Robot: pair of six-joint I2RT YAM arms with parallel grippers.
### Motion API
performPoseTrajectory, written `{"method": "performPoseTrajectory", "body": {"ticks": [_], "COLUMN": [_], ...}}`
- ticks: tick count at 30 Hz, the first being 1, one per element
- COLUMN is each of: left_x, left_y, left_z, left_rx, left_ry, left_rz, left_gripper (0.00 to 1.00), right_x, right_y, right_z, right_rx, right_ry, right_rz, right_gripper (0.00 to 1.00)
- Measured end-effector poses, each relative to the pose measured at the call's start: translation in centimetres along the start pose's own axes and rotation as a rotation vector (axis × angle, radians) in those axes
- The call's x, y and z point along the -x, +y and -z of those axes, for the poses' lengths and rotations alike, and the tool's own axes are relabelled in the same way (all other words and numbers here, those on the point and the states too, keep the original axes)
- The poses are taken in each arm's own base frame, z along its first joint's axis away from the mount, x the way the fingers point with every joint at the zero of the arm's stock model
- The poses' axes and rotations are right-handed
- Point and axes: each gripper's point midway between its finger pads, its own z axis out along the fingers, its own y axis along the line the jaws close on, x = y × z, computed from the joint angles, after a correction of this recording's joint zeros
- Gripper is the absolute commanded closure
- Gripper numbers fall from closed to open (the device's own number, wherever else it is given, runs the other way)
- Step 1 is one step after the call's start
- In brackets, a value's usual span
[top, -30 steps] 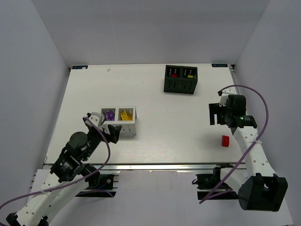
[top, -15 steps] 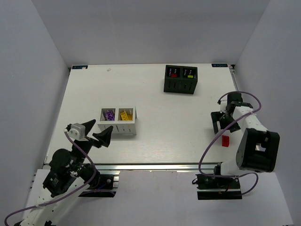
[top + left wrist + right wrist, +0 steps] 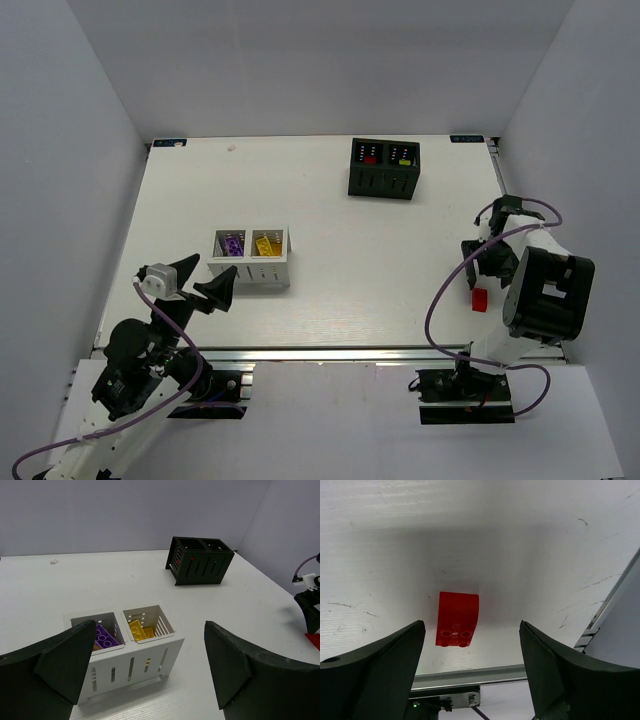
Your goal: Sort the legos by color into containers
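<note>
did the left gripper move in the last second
Yes. The left gripper has backed off toward the near left, away from the white box, whose near-left corner it was crowding a second ago.

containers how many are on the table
2: the white box at the near left, and the black box toward the far edge, right of centre. Nothing in view seems to hide another.

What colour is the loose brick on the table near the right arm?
The brick is red; the right wrist view shows it best.
</note>
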Motion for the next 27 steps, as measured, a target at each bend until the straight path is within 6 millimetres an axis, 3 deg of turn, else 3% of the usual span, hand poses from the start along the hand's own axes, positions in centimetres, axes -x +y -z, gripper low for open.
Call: {"method": "performPoseTrajectory", "body": {"ticks": [9, 15, 16, 17, 19, 20, 22, 23, 27], "left_x": [0.0, -0.3, -0.3, -0.3, -0.3, -0.3, -0.2, -0.2, -0.2], "left_y": [0.0, 0.0, 0.0, 0.0, 0.0, 0.0, 0.0, 0.0, 0.0], "left_z": [-0.1, -0.1, -0.1, -0.1, -0.1, -0.1, -0.1, -0.1, -0.1], "left_rx": [-0.001, -0.001, -0.002, -0.001, -0.001, -0.001, -0.001, -0.001, -0.001], "left_ry": [-0.003, 0.002, 0.002, 0.002, 0.002, 0.002, 0.001, 0.001, 0.0], "left_rz": [-0.004, -0.009, -0.009, -0.009, -0.009, -0.009, -0.009, -0.009, -0.009], "left_gripper": [0.02, 0.02, 0.02, 0.02, 0.02, 0.02, 0.02, 0.02, 0.02], "right_x": [-1.3, -3.6, -3.7, -3.7, -3.8, -3.8, -3.8, -3.7, -2.2], "right_y": [0.8, 1.8, 1.9, 1.9, 1.9, 1.9, 1.9, 1.9, 2.0], "right_z": [-1.3, -2.6, -2.6, -2.6, -2.6, -2.6, -2.5, -2.5, -2.2], "right_rx": [0.064, 0.108, 0.108, 0.109, 0.106, 0.104, 0.102, 0.104, 0.133], "right_ry": [0.058, 0.164, 0.168, 0.171, 0.175, 0.177, 0.176, 0.174, 0.12], "right_rz": [-0.003, -0.002, -0.004, -0.009, -0.017, -0.02, -0.026, -0.021, 0.03], "right_gripper": [0.25, 0.33, 0.37, 0.51, 0.67, 0.81, 0.89, 1.0, 1.0]}}
